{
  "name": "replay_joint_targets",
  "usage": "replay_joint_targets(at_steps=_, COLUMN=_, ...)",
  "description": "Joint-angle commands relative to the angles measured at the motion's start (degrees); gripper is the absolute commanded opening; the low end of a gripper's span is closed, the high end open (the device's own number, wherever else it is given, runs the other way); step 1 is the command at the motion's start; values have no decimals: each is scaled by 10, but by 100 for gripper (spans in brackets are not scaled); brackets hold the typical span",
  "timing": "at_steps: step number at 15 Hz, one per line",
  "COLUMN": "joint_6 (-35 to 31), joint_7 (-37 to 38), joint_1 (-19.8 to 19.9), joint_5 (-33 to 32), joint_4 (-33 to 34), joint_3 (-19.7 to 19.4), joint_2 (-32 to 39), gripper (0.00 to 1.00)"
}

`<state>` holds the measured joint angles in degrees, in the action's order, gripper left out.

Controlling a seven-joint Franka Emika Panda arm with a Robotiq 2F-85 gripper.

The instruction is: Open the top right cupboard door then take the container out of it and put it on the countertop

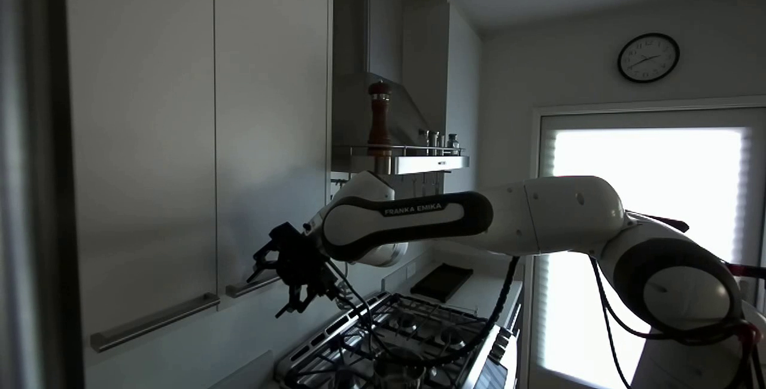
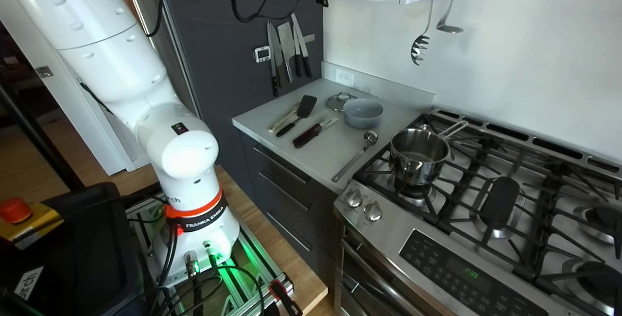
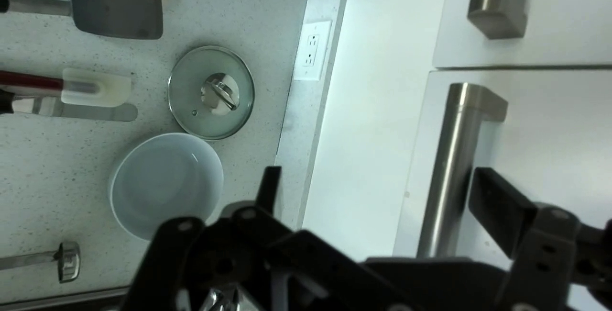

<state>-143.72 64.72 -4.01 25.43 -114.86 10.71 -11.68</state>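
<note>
Gripper (image 3: 377, 184) spread wide, nothing grasped. In the wrist view the handle (image 3: 442, 177) runs between its fingers, close to the fingertip (image 3: 499, 210) at right of frame; whether they touch, I cannot tell. Handle looks like rigid, smooth metal: I expect slip, so I'd clamp across mid-bar or hook a finger behind. Door (image 3: 550, 134), right of frame, closed; judged stiff, fairly light, hinge side unclear. Countertop (image 3: 248, 24) at left. Bowl in view on the countertop; any container behind the door unseen.
</note>
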Motion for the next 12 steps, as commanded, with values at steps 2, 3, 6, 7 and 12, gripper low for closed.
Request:
replay_joint_targets(at_steps=2, joint_6=-19, joint_7=10, joint_1=-10, joint_5=7, joint_4=-12, joint_3=-9, joint_2=-1, gripper=100)
replay_joint_targets(at_steps=3, joint_6=-9, joint_7=14, joint_1=-8, joint_5=0, joint_4=-13, joint_3=-9, joint_2=-2, gripper=100)
replay_joint_targets(at_steps=6, joint_6=30, joint_7=21, joint_1=-1, joint_5=-26, joint_4=-18, joint_3=-11, joint_2=-13, gripper=100)
replay_joint_targets(at_steps=7, joint_6=48, joint_7=27, joint_1=2, joint_5=-37, joint_4=-20, joint_3=-13, joint_2=-17, gripper=100)
replay_joint_targets(at_steps=12, joint_6=133, joint_7=46, joint_1=15, joint_5=-92, joint_4=-11, joint_3=-21, joint_2=-35, gripper=100)
